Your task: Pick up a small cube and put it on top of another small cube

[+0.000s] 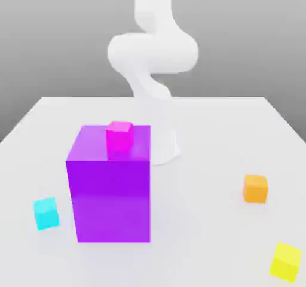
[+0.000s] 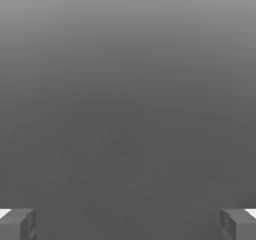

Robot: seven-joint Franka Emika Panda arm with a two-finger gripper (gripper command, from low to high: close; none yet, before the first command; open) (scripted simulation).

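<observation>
While the hand (image 2: 128,225) gapes wide, nothing between its fingers (image 2: 229,225)

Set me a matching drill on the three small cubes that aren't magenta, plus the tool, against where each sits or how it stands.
Column one:
1. Orange cube
2. Yellow cube
3. Cyan cube
4. Tool

Column two:
A. Beside the big purple block, toward the exterior view's left
B. Fingers apart, nothing between them
C. Exterior view's right, farther from the camera than D
D. Exterior view's near right corner

Pairs: 1-C, 2-D, 3-A, 4-B
</observation>
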